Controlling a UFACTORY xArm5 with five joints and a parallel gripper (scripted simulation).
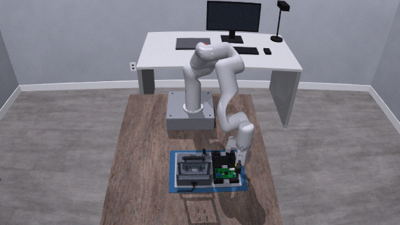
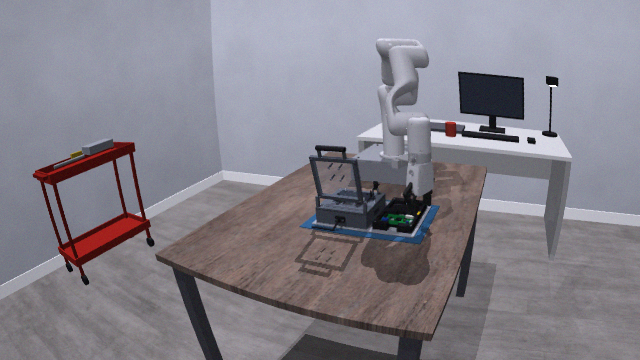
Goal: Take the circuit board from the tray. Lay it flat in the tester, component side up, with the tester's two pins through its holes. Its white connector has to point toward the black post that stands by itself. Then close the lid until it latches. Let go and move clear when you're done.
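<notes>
The green circuit board (image 1: 224, 172) lies in the black tray (image 1: 224, 169) on the right side of the blue mat; it also shows in the exterior view (image 2: 401, 218). Its white connector (image 1: 232, 169) is at its right end. My gripper (image 1: 238, 165) is open and empty, low over the tray's right edge, close to the connector; in the exterior view the gripper (image 2: 413, 196) stands at the tray's far side. The grey tester (image 1: 194, 170) sits left of the tray with its clear lid (image 2: 334, 172) standing open. A lone black post (image 1: 204, 152) stands at the tester's far side.
The blue mat (image 1: 207, 172) holds tester and tray near the table's middle. My grey base block (image 1: 190, 110) stands behind them. A white desk with a monitor (image 1: 233, 17) is at the back. A red cart (image 2: 90, 200) stands at the left wall.
</notes>
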